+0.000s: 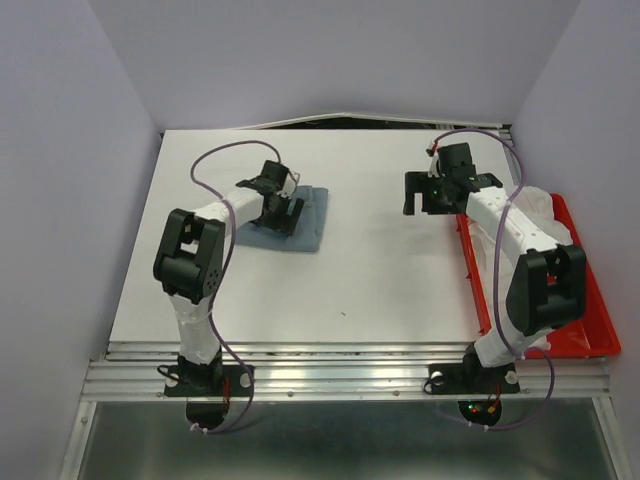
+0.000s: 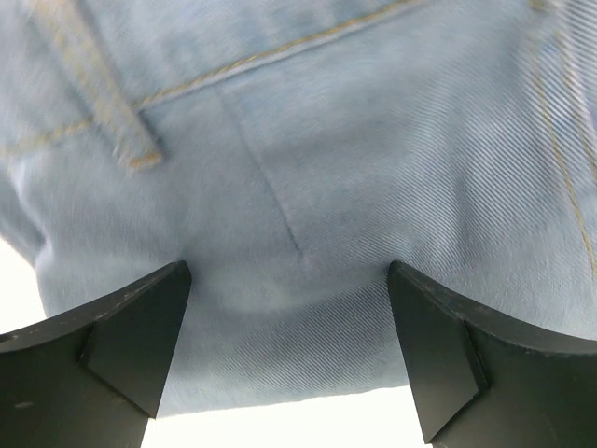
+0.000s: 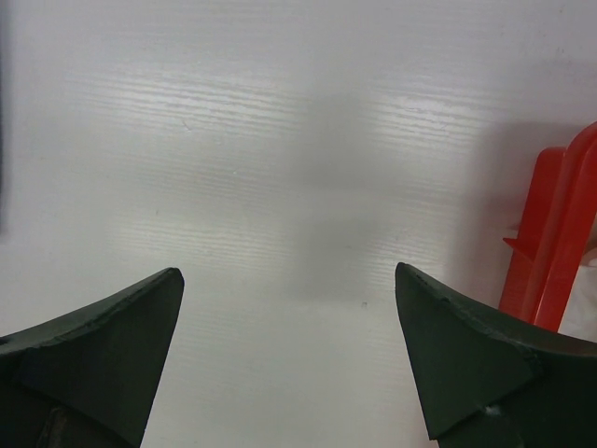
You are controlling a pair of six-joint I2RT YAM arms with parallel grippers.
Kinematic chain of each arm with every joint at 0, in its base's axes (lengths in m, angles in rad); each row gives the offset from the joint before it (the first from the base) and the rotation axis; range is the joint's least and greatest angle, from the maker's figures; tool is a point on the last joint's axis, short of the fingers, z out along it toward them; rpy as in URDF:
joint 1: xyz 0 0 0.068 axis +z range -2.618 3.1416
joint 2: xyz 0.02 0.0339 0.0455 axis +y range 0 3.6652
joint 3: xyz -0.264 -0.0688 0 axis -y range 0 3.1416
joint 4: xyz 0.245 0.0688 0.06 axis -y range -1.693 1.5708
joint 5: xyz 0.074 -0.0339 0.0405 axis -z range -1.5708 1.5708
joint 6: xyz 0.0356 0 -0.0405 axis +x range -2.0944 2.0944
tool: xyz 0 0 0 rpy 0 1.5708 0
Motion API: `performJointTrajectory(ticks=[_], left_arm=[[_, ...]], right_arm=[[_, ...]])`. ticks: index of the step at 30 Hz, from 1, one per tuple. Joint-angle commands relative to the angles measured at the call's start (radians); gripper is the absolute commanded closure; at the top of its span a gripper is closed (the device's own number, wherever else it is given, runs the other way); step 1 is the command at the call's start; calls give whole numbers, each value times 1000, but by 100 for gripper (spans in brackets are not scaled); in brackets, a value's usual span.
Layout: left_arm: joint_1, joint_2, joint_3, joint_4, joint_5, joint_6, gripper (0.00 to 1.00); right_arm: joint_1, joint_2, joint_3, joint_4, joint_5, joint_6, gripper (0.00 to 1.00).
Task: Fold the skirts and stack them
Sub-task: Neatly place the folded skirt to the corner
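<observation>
Folded light-blue denim skirt [image 1: 312,215] on white desk [image 1: 380,290], likely stack base; left fingers [image 2: 103,355] wide, empty above; right fingers [image 3: 485,364] likewise, by red plastic tray [image 1: 590,335].

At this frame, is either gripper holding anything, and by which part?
Nothing is held. The left gripper is open over the folded skirt; the right gripper is open over the table beside the red tray.

Bright, even overhead light; white table [image 1: 380,280] nearly blown out. Left wrist view: skirt [image 2: 326,187] blurred at top, weave sharper at right. Right wrist view: banded glare on tabletop, soft shadow beside blurry red tray [image 3: 560,243].
</observation>
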Motion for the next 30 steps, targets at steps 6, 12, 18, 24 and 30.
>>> performJointTrajectory(ticks=[6,12,18,24,30], left_arm=[[342,-104,-176,-158,-130,339,2],[549,-69,-176,-89,-111,326,2],[660,-18,-147,-21,-110,338,2],[694,-33,-130,-16,-78,385,2],[683,-201,-54,-61,-29,422,1]], right_arm=[[-10,-50,43,-27,-42,-39,0],[-10,-51,45,-43,-43,-46,0],[-19,-48,53,-61,-40,-44,0],[-19,-45,76,-86,-43,-41,0],[-19,-42,158,-141,-83,-35,0]])
